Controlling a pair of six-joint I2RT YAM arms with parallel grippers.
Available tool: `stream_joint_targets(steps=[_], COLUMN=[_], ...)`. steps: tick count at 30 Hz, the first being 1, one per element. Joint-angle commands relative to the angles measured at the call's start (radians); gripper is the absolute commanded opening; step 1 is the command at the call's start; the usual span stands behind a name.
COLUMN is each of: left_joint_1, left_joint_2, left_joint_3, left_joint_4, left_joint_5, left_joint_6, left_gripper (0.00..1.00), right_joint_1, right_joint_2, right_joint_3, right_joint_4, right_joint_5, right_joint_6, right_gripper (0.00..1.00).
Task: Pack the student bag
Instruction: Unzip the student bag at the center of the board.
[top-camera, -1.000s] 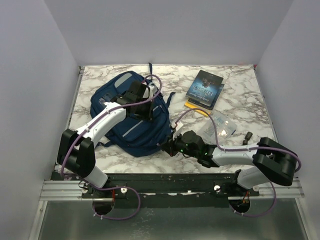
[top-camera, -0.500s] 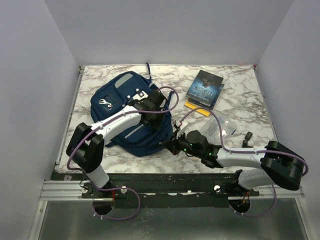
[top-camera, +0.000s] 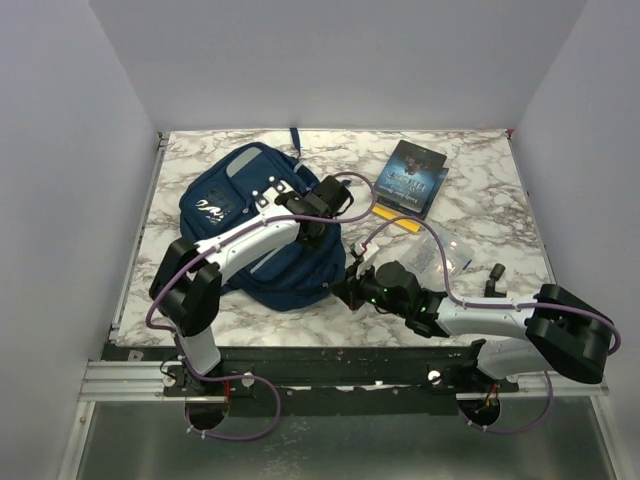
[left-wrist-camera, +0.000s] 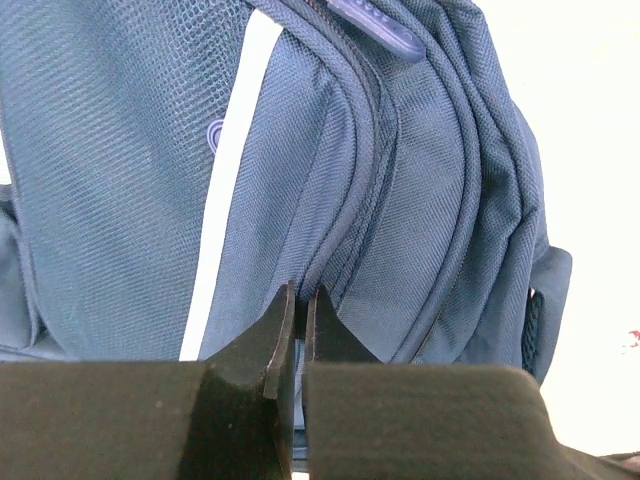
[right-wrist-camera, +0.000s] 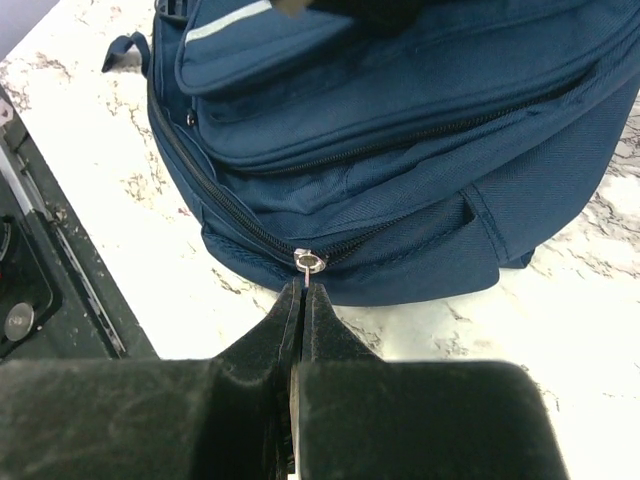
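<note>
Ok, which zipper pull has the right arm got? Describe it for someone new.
On the marble table lies the navy student bag. A zipper runs along the edge nearest the right arm; the zipper pull sits there, pinched by the right fingers. It is small silver metal with an eyelet, unlike the long blue pull tab elsewhere.

Left gripper (left-wrist-camera: 298, 302) and right gripper (right-wrist-camera: 302, 292) both pinched closed, arms extended
</note>
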Motion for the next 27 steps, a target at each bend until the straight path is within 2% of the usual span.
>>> stream_joint_targets(steps=[1, 4, 10, 14, 19, 27], left_joint_1=[0.035, 0.051, 0.084, 0.108, 0.136, 0.143], left_joint_2=[-0.118, -0.145, -0.161, -0.173, -0.157, -0.165], left_joint_3=[0.068, 0.108, 0.193, 0.245, 0.319, 0.365], left_joint_4=[0.017, 0.041, 0.036, 0.023, 0.008, -0.026], left_joint_5=[0.084, 0.269, 0.453, 0.505, 0.59, 0.63], left_joint_6=[-0.008, -0.064, -0.182, -0.281, -0.349, -0.365], left_gripper=[0.0, 0.0, 0.0, 0.0, 0.0, 0.0], right_joint_1=[0.022, 0.081, 0.214, 0.25, 0.34, 0.367], right_joint_2=[-0.027, -0.025, 0.027, 0.088, 0.195, 0.405], right_joint_3=[0.019, 0.047, 0.131, 0.223, 0.299, 0.44], right_joint_4=[-0.044, -0.067, -0.08, -0.141, -0.086, 0.008], right_joint_5=[-0.041, 0.014, 0.231, 0.349, 0.467, 0.572], right_joint_6=[-0.057, -0.085, -0.054, 0.021, -0.059, -0.15], right_gripper=[0.01, 0.01, 0.01, 0.01, 0.01, 0.01])
